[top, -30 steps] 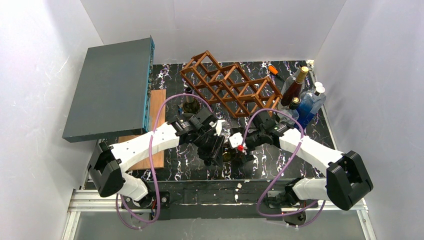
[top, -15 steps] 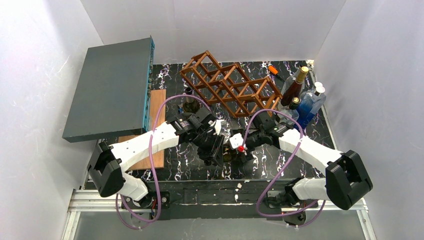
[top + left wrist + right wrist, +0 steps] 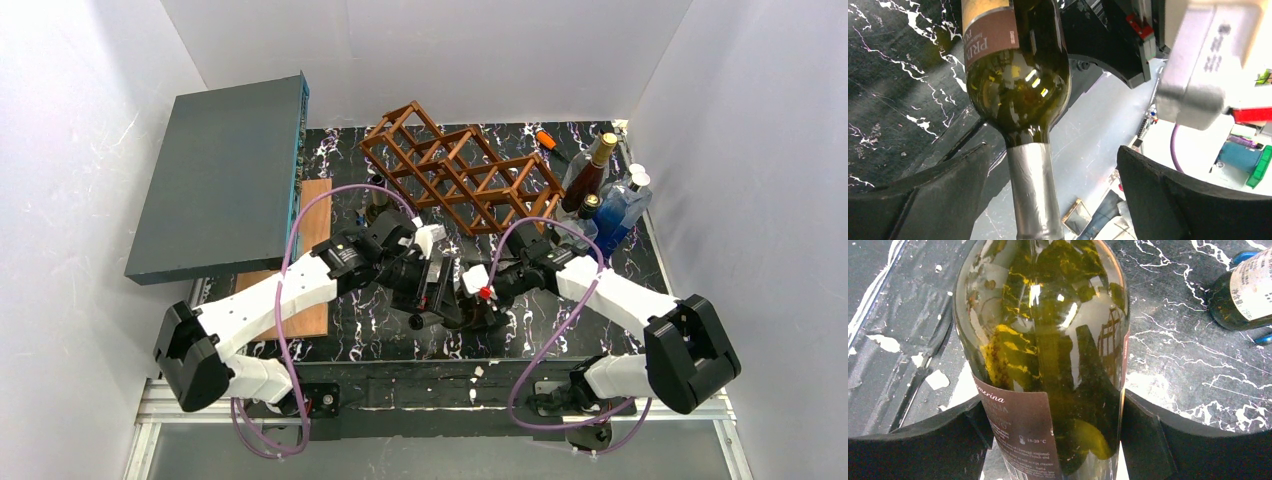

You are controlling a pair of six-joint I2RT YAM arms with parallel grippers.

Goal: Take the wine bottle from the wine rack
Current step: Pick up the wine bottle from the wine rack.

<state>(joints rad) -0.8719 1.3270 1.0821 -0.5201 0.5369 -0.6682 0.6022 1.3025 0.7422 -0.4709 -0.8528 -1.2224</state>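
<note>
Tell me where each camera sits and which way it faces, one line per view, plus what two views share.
Top external: above and behind the bases, facing down on the table, wine rack, left arm and right arm.
Left wrist: on the left arm, facing the neck of the wine bottle between its open jaws.
Right wrist: on the right arm, facing the bottle's body, its jaws shut on it.
Shared: both wrist views show that bottle.

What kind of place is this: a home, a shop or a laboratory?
Probably a robotics lab test cell: plain white walls box in the black marbled table; the wine rack and bottles look like props.
</note>
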